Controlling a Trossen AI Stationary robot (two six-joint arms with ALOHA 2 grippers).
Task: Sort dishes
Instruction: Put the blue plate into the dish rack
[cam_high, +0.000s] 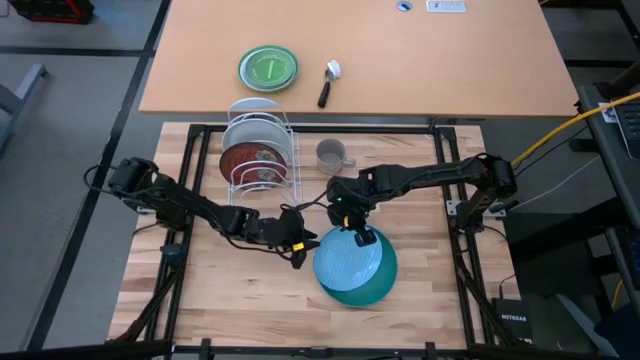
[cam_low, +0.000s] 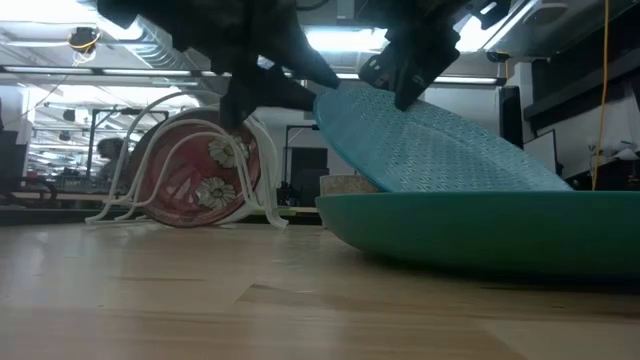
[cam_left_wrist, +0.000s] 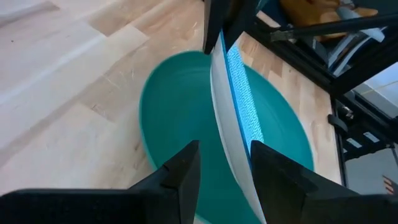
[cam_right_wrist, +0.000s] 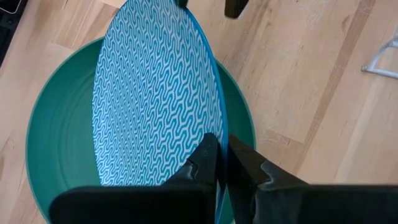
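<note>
A light blue patterned plate stands tilted in the teal plate at the table's near middle. My right gripper is shut on its raised far rim. My left gripper is open at the plate's left rim, one finger on each side of the rim. The dark red patterned plate and the white plate stand on edge in the white wire rack. The small grey mug stands on the table beside the rack. My right gripper pinches the light blue plate's rim between its two fingers, coming from above and slanting down. The plate is tilted: the held side is raised, and the opposite rim rests in the teal plate. My left gripper: I cannot tell whether a finger touches the rim.
A bright green plate and a small black-handled tool lie on the tan table beyond. The rack stands close behind both grippers at the far left. Bare wood lies at the near left and far right.
</note>
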